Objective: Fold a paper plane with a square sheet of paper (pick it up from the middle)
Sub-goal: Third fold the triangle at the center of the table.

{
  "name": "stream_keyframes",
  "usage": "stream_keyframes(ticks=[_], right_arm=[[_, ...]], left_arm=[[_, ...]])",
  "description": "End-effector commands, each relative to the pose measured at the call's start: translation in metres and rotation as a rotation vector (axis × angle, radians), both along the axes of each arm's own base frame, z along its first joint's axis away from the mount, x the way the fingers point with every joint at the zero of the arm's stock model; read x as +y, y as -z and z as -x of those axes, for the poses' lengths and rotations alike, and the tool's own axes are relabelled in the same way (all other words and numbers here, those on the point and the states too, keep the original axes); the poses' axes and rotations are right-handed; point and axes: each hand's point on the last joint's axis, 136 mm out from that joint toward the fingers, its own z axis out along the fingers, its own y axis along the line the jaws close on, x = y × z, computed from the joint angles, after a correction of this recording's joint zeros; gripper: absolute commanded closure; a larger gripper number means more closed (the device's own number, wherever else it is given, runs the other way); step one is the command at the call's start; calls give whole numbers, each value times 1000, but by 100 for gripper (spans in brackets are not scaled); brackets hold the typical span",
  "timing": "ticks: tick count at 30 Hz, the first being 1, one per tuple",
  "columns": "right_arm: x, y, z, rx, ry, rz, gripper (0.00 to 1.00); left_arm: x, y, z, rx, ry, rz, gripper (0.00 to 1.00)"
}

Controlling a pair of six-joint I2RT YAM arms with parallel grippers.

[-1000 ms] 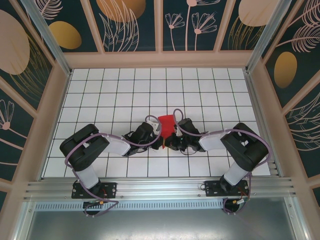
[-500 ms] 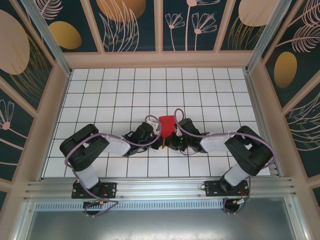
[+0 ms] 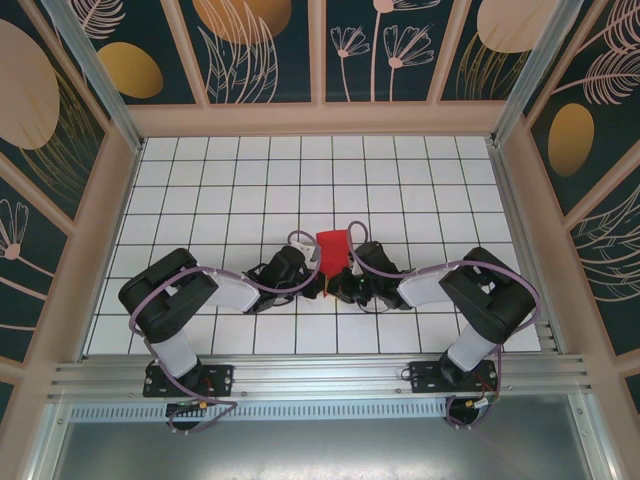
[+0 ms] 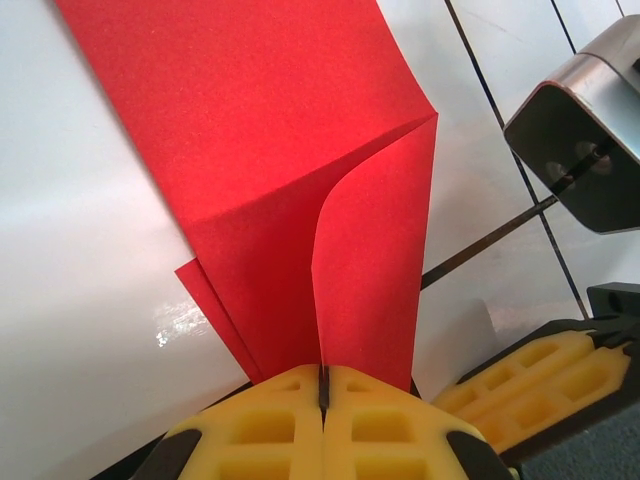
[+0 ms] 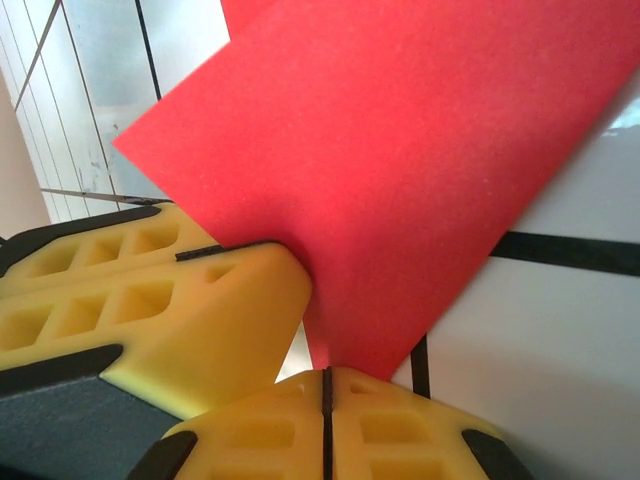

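Only the right elbow shifted slightly; paper (image 3: 332, 243) stays mid-surface (image 3: 200, 190). Left claw (image 4: 322, 385) and right claw (image 5: 326, 388) both clench its near edge. Thin, light and floppy, it probably tears easily, so grip near creases.

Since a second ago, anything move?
The right arm swung its elbow slightly outward, then back in. The left hand and right hand stayed shut on the folded red paper, which barely shifted. The left arm did not move.
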Motion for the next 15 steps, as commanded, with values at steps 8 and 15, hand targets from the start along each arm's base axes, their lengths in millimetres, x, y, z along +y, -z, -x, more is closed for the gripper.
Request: stream_keyframes(ticks=[8, 15], right_arm=[[-6, 2, 6, 3, 14, 70, 90], [-1, -21, 8, -26, 18, -11, 89]], left_arm=[[17, 22, 10, 76, -34, -62, 100], [15, 20, 10, 79, -36, -50, 100]])
